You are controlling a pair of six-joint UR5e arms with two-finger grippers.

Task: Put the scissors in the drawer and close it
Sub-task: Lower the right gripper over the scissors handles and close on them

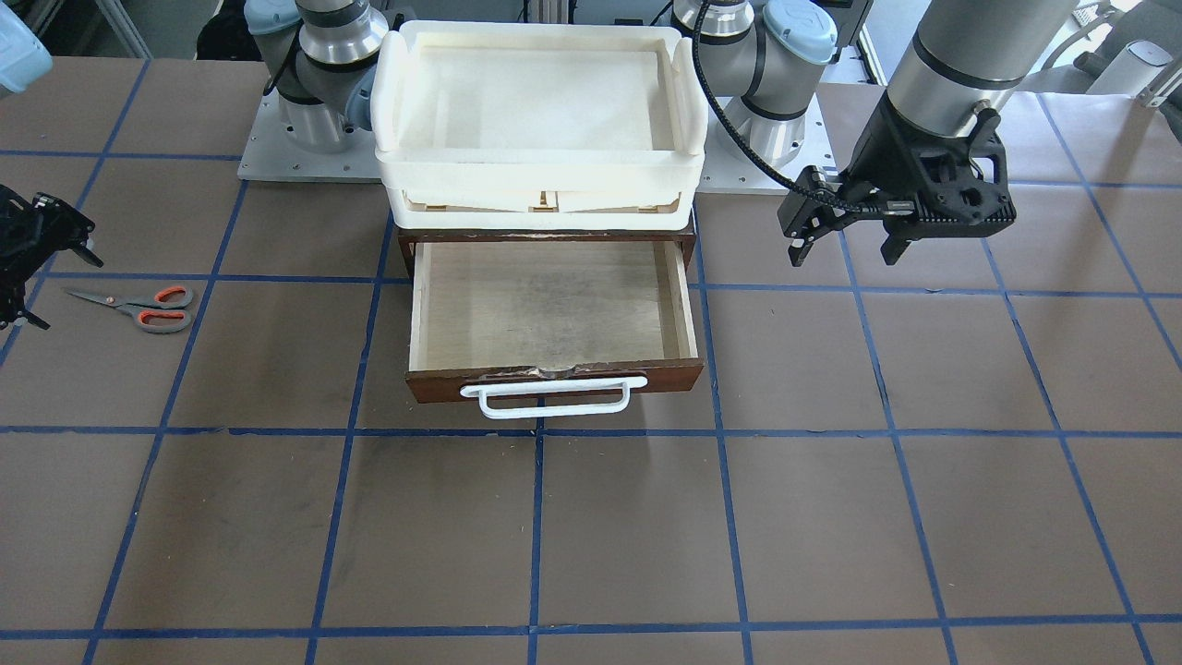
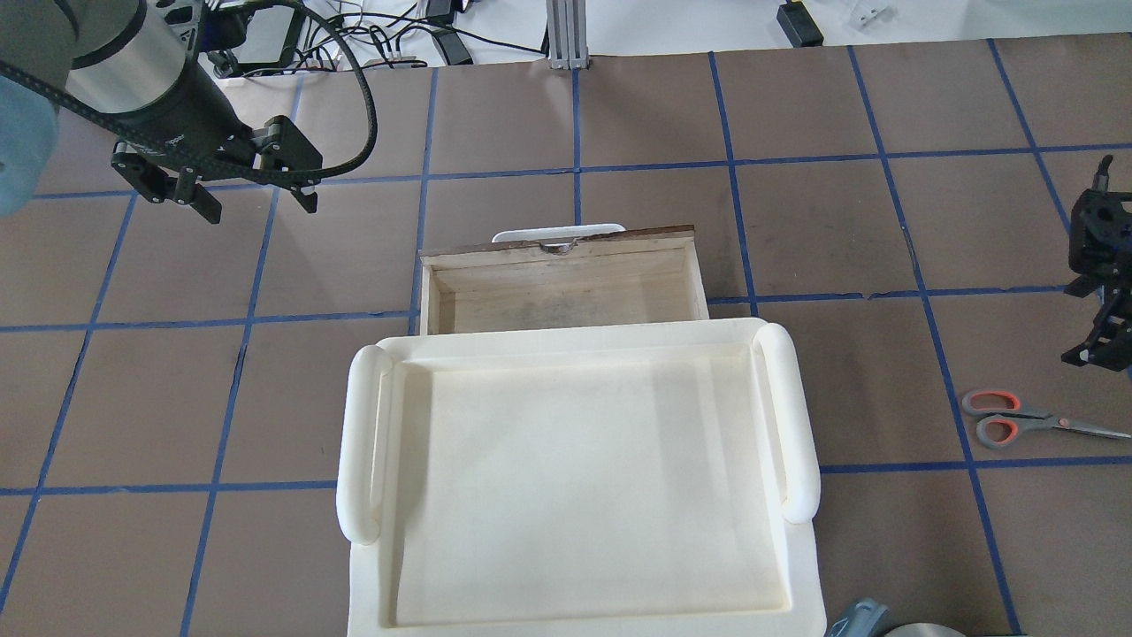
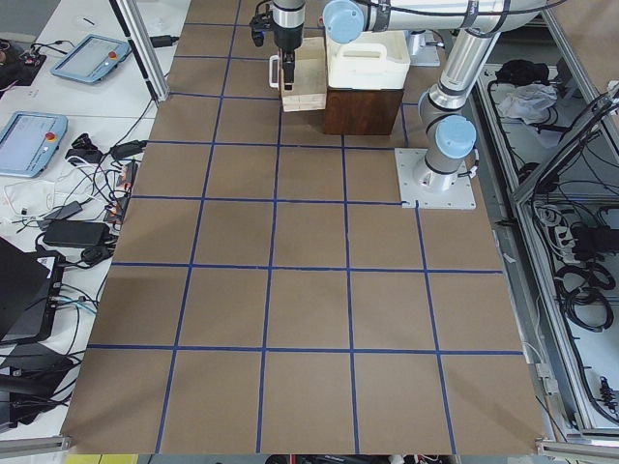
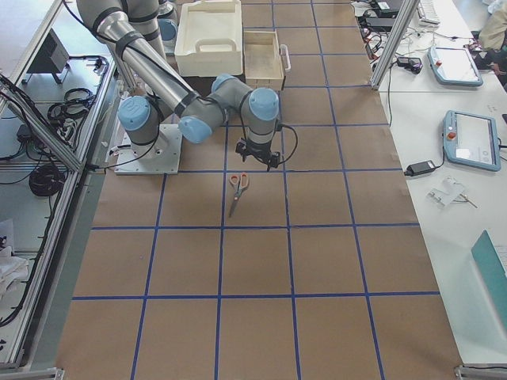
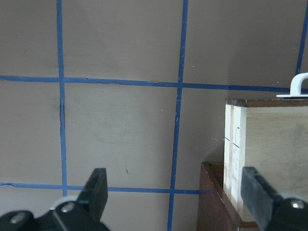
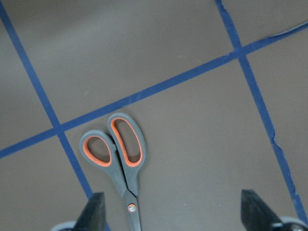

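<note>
**Scissors on the table, drawer open and empty**

From the front, the scissors lie flat on the table, well apart from the drawer. The left gripper hangs beside the drawer, jaws apart and holding nothing. Overhead, the cream tray hides the drawer's back part. In the right wrist view, the right gripper has its fingers wide apart above the scissors, whose blade tips are cropped out (the front and top views cut this gripper off at the edge). Trouble I'd expect: the thin, flat handles offer little to pinch, so the fingers may scrape the table or the scissors may slip. Left lying across the rim, they would block closing.
</note>
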